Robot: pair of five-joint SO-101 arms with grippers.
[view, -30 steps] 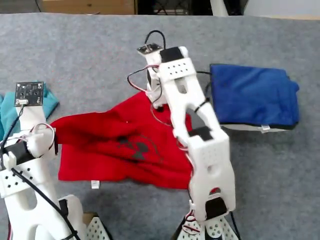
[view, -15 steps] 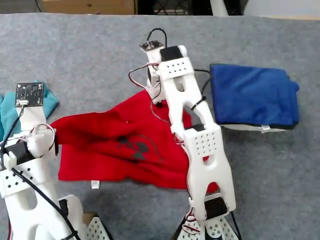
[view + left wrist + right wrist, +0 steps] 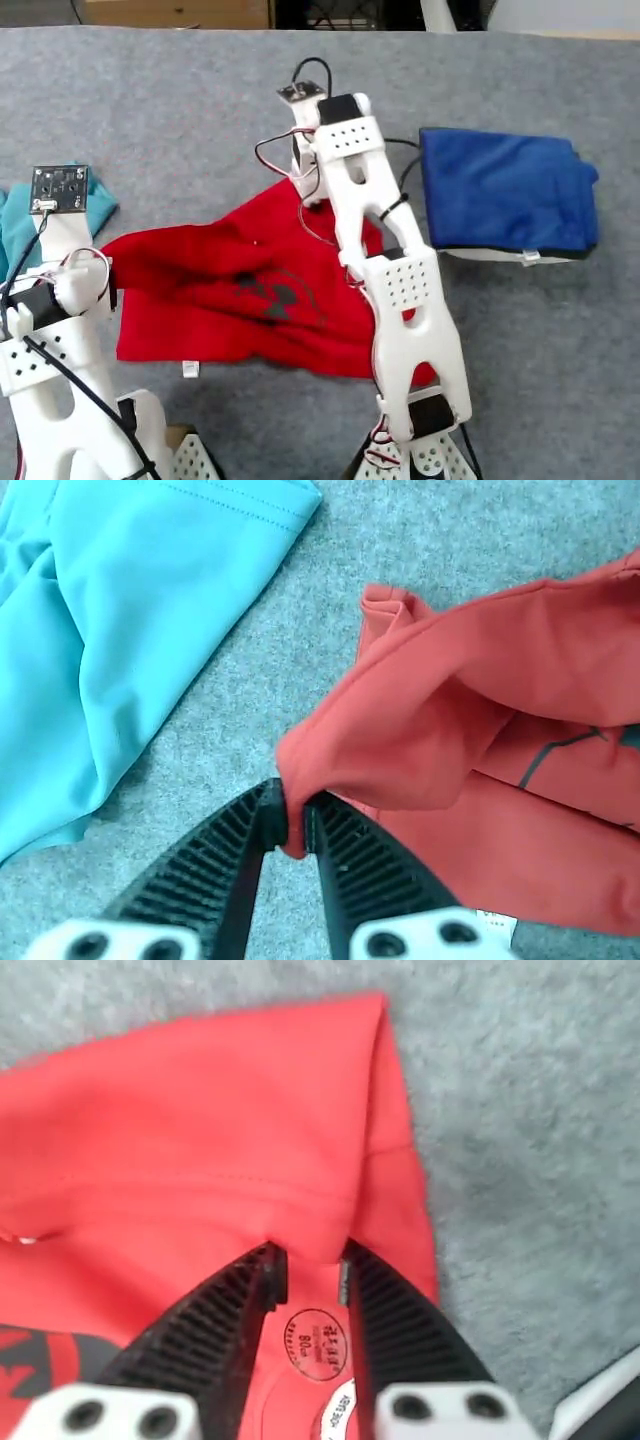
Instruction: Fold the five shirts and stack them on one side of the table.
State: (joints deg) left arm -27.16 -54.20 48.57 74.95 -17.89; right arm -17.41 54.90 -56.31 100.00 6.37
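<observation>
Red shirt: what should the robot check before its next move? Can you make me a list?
1. Left gripper shut on the red shirt: ok.
2. Right gripper shut on its neck edge: not yet.
3. Red shirt lying flat: not ok, it is bunched by the left gripper.
4. Teal shirt apart from it: ok.
5. Blue shirt folded off to the side: ok.
6. All five shirts on the table: cannot tell.

Rumpled red shirt pinched at 1 edge by the left gripper, with the right gripper part open at the collar; folded blue shirt near the latter, teal shirt beside the former.
</observation>
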